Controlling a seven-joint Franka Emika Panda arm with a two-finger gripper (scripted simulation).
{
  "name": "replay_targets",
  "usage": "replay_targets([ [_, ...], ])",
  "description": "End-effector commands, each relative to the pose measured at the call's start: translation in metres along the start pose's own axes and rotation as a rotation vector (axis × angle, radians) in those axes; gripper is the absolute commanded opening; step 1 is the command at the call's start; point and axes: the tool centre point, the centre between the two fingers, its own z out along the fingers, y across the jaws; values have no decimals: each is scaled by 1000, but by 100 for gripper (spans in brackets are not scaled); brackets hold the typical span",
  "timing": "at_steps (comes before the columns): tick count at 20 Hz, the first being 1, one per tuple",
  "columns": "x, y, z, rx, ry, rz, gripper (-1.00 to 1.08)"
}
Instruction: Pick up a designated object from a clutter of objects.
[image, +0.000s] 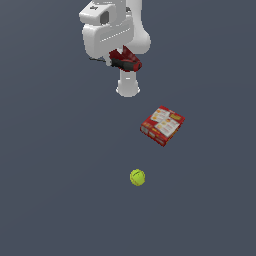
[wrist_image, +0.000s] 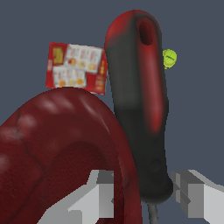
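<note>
In the wrist view the end effector (wrist_image: 142, 199) stands with its two pale fingers (wrist_image: 94, 194) moderately apart, and between them sit both the rim of the dark red bowl (wrist_image: 57, 144) and the handle of the small red-and-black tool (wrist_image: 140, 109); whether the fingers are actually pressing on either I cannot tell. In the exterior view the bowl (image: 127, 61) is in the upper centre of the frame, tucked under the white arm and largely hidden by it, so it is unclear whether it rests on the ground or is already raised. The main risk, as I judge it, is that the fingers pinch the tool together with the bowl's rim: the round handle could roll or squirt out, loosening the hold so the bowl tips and slips away. A thin, curved rim gripped off-centre could also swing under its own weight. The red-and-yellow box (image: 162, 125) lies flat right of centre and the yellow-green ball (image: 137, 177) sits below it, both well apart from the arm and unlikely to interfere. The surface (image: 50, 190) is a plain, uniform dark grey-blue plane with no edges, walls or furnishings visible.
</note>
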Motion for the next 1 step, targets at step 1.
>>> replay_targets([
  [1,0,0,-3,-1,1,0,-100],
])
